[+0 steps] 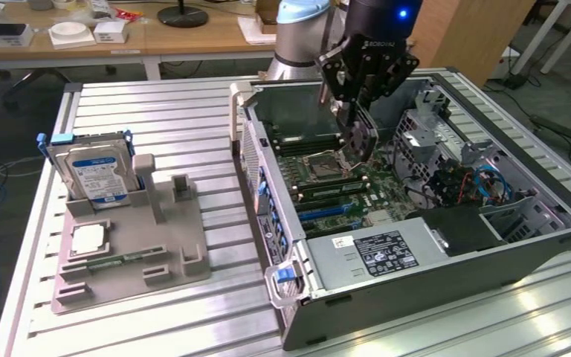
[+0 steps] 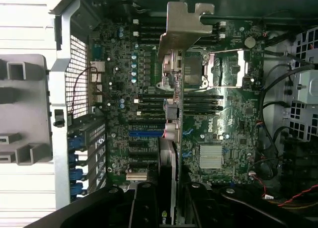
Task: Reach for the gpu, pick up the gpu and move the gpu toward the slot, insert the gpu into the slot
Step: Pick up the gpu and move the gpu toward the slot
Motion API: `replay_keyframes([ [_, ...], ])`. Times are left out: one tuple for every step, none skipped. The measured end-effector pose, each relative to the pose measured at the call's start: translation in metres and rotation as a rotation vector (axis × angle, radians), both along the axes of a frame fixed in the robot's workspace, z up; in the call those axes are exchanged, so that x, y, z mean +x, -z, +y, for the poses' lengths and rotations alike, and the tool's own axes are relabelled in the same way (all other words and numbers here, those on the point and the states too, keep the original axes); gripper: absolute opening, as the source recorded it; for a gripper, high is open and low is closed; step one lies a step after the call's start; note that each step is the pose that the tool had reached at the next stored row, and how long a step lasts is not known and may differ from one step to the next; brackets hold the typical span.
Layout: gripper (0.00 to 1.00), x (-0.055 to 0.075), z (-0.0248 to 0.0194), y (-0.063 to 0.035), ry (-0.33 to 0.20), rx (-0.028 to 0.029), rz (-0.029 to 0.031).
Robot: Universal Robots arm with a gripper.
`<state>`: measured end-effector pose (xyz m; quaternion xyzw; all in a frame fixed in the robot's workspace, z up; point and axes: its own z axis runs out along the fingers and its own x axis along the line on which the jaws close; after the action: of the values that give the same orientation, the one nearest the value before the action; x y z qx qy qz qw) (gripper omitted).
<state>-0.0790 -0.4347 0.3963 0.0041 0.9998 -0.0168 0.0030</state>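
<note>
My gripper (image 1: 357, 111) hangs over the open computer case (image 1: 415, 297), shut on the gpu (image 1: 359, 140). The card hangs edge-down well above the motherboard (image 1: 337, 186), near the processor socket. In the wrist view the gpu (image 2: 171, 153) runs edge-on away from my black fingers (image 2: 144, 203), which grip it from both sides, and its silver end bracket (image 2: 181, 29) lies at the far end. The blue slot (image 2: 145, 133) sits on the board beside the card and apart from it. Blue slots (image 1: 327, 212) also show in the exterior view, nearer the power supply than the card is.
A grey fixture tray (image 1: 131, 275) lies on the slatted table at the exterior view's left, holding a blue-labelled hard drive (image 1: 92, 175), a processor chip (image 1: 89, 239) and a small memory stick (image 1: 117, 262). The power supply (image 1: 375, 253), drive cage (image 1: 439, 141) and cables (image 1: 474, 186) crowd the case.
</note>
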Motion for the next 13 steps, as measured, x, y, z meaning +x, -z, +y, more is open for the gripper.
replay_keyframes([
  [0.27, 0.002, 0.0, 0.0001, 0.0, 0.0, 0.0],
  [0.27, 0.003, 0.0, 0.0001, 0.0, 0.0, 0.0],
  [0.27, 0.005, 0.0, 0.0002, 0.0, 0.0001, 0.0],
  [0.27, 0.006, 0.0, 0.0002, 0.0, 0.0, 0.0],
  [0.27, 0.007, 0.0, 0.0003, 0.0, 0.0001, 0.0],
  [0.27, 0.008, 0.0, 0.0003, 0.0, 0.0, 0.0],
  [0.27, 0.01, 0.0, 0.0004, 0.0, 0.0, 0.0],
  [0.27, 0.011, 0.0, 0.0004, 0.0, 0.0001, 0.0],
  [0.27, 0.012, 0.0, 0.0005, 0.0, 0.0001, 0.0],
  [0.27, 0.014, 0.0, 0.0005, -0.001, 0.0, 0.0],
  [0.27, 0.015, 0.0, 0.0004, -0.004, -0.0001, 0.0001],
  [0.27, 0.016, 0.0, 0.0005, -0.008, 0.0, 0.0],
  [0.27, 0.018, 0.0, 0.0005, -0.012, 0.0001, 0.0001],
])
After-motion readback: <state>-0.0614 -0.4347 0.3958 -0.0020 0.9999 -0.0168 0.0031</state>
